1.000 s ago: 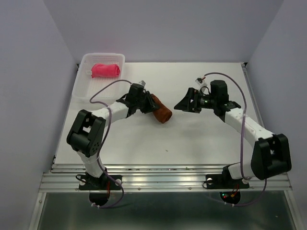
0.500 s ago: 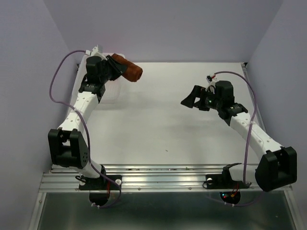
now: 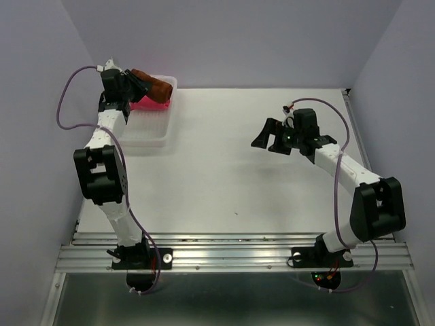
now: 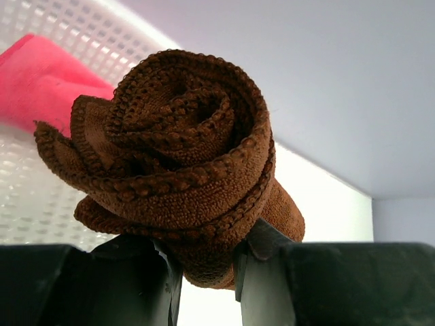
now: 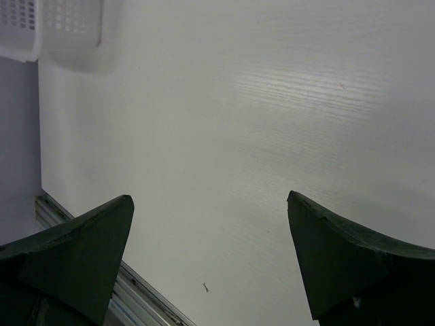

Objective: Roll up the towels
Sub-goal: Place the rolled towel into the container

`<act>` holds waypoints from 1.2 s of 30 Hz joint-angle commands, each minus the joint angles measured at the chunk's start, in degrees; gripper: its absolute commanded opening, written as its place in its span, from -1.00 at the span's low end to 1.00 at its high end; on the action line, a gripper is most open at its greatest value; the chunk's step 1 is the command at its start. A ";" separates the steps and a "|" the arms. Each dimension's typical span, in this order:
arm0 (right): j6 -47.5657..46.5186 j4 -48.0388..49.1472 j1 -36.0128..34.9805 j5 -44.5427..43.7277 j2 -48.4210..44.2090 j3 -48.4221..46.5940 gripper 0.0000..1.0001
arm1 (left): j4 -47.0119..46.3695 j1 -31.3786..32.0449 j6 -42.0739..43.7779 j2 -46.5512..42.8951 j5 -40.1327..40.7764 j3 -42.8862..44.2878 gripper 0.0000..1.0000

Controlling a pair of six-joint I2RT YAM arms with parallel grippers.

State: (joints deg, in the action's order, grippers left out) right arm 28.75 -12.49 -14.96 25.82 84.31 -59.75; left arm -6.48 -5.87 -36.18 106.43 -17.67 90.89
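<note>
My left gripper [image 3: 138, 83] is shut on the rolled rust brown towel [image 3: 153, 87] and holds it over the far end of the white basket [image 3: 146, 133]. In the left wrist view the brown roll [image 4: 177, 156] shows end-on, pinched between my fingers [image 4: 265, 272]. The rolled pink-red towel [image 3: 144, 103] lies in the basket just below it, and also shows in the left wrist view [image 4: 41, 81]. My right gripper [image 3: 264, 138] is open and empty, above the table at the right [image 5: 211, 204].
The basket stands at the far left corner against the left wall; its corner shows in the right wrist view [image 5: 61, 34]. The white table [image 3: 238, 176] is ringed by grey walls. A metal rail [image 3: 238, 248] runs along the near edge.
My left arm has lifted the brown roll from mid-table and swung it far left over the basket. My right gripper has shifted slightly and stays open.
</note>
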 commanded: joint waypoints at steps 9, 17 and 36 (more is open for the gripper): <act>-0.54 0.72 0.11 4.32 9.46 -7.14 1.00 | -17.24 -3.10 -2.74 4.92 0.08 -10.29 -1.00; -2.21 -1.13 0.11 4.33 11.14 -8.63 1.00 | -22.26 -3.80 -5.65 10.81 1.14 -12.41 -1.00; -3.53 -3.24 0.11 3.53 12.37 -9.77 1.00 | 3.39 -3.89 -3.81 16.35 12.31 -2.83 0.08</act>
State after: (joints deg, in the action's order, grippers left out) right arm 26.28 -15.44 -14.96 29.06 96.53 -66.41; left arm -9.72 -9.47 -41.47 124.09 -8.23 86.41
